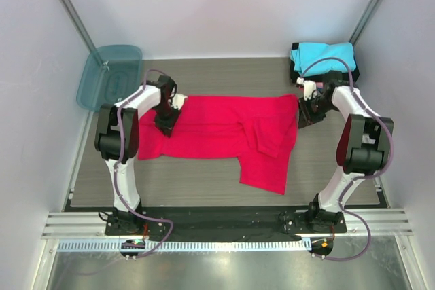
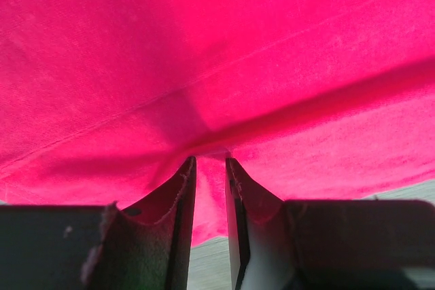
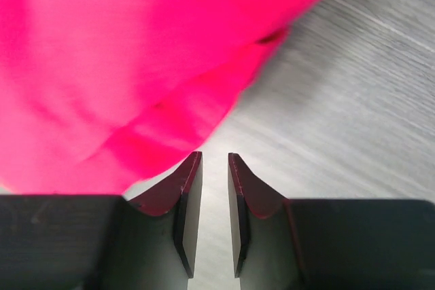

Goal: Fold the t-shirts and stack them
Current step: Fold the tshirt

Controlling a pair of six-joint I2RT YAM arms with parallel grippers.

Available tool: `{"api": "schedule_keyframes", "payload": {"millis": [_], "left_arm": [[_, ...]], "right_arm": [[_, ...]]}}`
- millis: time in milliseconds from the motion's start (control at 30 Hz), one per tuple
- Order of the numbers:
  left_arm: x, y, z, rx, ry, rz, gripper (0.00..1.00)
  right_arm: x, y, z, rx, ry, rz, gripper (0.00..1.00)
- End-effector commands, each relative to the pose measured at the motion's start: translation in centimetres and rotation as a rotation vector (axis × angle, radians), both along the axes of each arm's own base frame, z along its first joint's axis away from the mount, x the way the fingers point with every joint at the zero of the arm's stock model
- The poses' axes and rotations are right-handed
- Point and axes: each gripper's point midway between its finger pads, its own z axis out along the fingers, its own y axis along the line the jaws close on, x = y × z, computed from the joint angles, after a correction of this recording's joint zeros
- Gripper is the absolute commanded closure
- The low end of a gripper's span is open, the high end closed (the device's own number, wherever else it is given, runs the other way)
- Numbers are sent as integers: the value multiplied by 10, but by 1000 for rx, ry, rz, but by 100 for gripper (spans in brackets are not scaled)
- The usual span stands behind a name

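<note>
The large bright red cloth t-shirt (image 1: 224,127) lies flat mid-table (image 1: 204,188), its long axis running from the left edge to the right edge. The left gripper (image 2: 209,159) is open just over its far left part. The right gripper (image 3: 215,154), jaws slightly apart and empty, stands just beside its right end.

Table (image 1: 204,188): grey, wood-grain top, long side running left to right, pale walls close on three sides. Red shirt (image 1: 224,130) lies flat across the middle, spread left to right, with its right part doubled over and one flap reaching toward the near edge. In the far right corner a folded cyan shirt (image 1: 325,58) sits on top of a black shirt (image 1: 294,73); at the far left corner a translucent teal bin (image 1: 109,76) stands tilted, overhanging the table's edge.
</note>
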Motion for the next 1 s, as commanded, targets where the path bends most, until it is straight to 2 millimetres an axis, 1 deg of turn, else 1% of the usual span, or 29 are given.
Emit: {"api": "schedule_keyframes", "payload": {"millis": [0,33,67,133,167,200,233,267,300,333,367,400,433,467,500,533,567,600,633,667,700,733,767,867,900,967], "left_arm": [[2,-7,22,-51,-31,-10,75],[-1,-8,24,-57,-28,-11,75],[-8,-8,22,-58,-12,-14,75],[-15,-10,27,-62,-15,-31,75],[-20,-9,26,-61,-7,-36,75],[-21,-8,32,-61,-26,-39,75],[-22,-5,33,-50,-35,-42,76],[-25,-2,34,-41,-38,-49,76],[-25,0,36,-36,-46,-51,75],[-26,2,42,-32,-61,-55,75],[-29,6,43,-21,-58,-55,75],[-33,10,43,-15,-54,-64,76],[-35,13,45,-9,-64,-66,75],[-36,17,45,6,-67,-67,76],[-37,22,45,15,-68,-69,75],[-43,26,41,23,-54,-69,76],[-44,29,40,30,-54,-68,76],[-46,33,37,36,-46,-65,75],[-49,37,33,45,-33,-67,76],[-51,40,30,53,-26,-67,76],[-52,46,26,65,-21,-60,76],[-56,50,23,74,-9,-67,76],[-55,53,20,82,-9,-65,76],[-58,69,10,124,16,-59,76],[-58,74,5,127,30,-42,76],[-57,79,1,132,36,-31,76]], "right_arm": [[-5,25,59,120,-105,64,72],[-9,27,58,129,-89,64,72],[-14,28,53,135,-72,64,72],[-17,28,45,136,-59,71,72],[-16,29,44,138,-59,70,72],[-14,30,40,148,-56,65,72],[-11,31,39,158,-56,52,72],[-2,32,41,165,-80,43,72],[4,32,37,172,-77,35,72],[10,34,38,186,-81,25,72],[24,34,45,185,-119,25,72],[31,35,45,191,-124,25,72],[38,36,41,200,-117,24,72],[52,37,49,200,-146,27,72],[59,37,51,200,-155,26,72],[65,37,44,203,-143,25,72],[77,39,51,199,-170,33,72],[83,38,49,196,-174,32,72],[88,39,47,196,-175,36,72],[98,38,42,192,-175,36,72],[103,40,37,193,-167,36,72],[112,41,40,191,-185,38,72],[116,41,27,187,-162,34,72],[128,46,17,165,-164,48,72],[129,46,5,157,-144,49,72],[135,50,1,146,-148,57,72]]}}
